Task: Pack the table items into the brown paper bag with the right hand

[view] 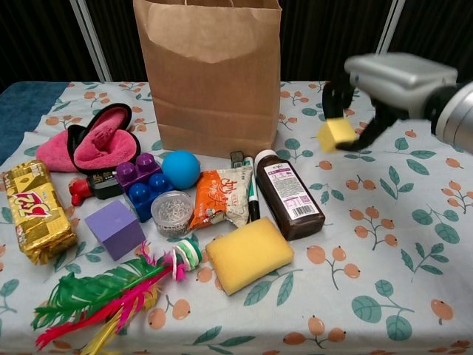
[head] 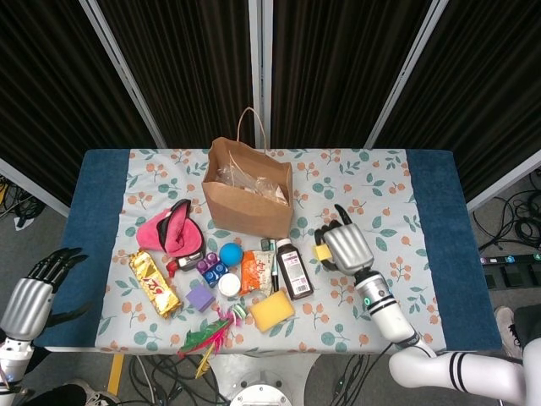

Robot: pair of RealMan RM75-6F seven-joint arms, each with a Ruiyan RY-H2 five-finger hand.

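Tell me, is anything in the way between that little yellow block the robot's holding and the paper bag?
No. In the chest view only bare floral tablecloth shows between the lifted yellow block in the right hand and the paper bag.

Hidden and cropped parts
Brown paper bag [view: 207,74] top cut off at 12 o'clock, chest view; bag contents too small to identify; left hand [head: 38,292] unseen in chest view.
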